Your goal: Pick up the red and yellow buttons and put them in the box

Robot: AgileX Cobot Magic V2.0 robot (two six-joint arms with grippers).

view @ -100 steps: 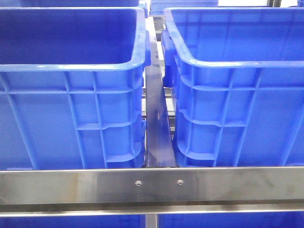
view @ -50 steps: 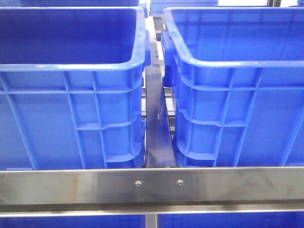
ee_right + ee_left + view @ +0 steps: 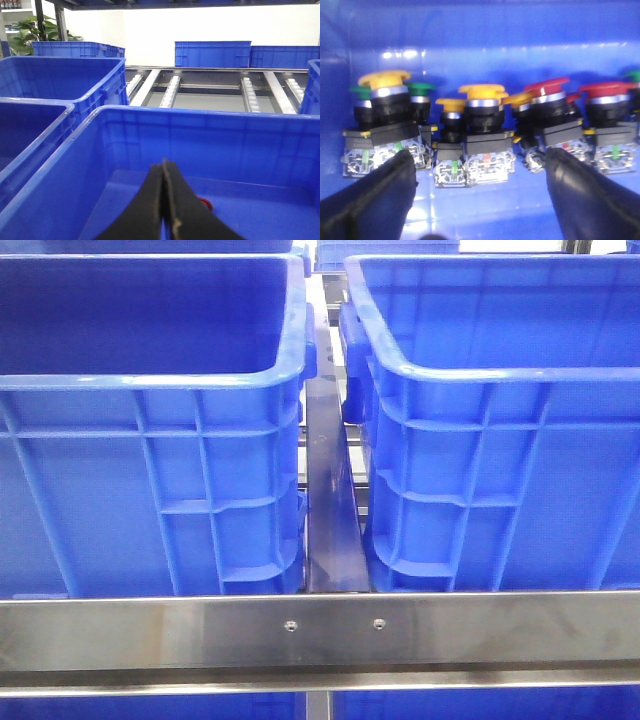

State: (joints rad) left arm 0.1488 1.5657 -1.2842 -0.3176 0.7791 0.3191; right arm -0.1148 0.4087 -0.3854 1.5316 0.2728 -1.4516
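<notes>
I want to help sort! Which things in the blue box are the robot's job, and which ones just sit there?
For the job:
yellow buttons
red buttons
left gripper, open above them
blue crate under the shut right gripper

Just sitting there:
green buttons
far crates
roller rails

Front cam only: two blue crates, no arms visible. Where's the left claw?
Observer: The left claw is open, low inside a blue crate, facing a row of push buttons.
Operator: Colours?
Observer: Yellow caps, red caps, plus green caps behind.
Operator: Right claw?
Observer: The right claw is shut, nothing seen in it, above another crate with a small red piece on its floor.
</notes>
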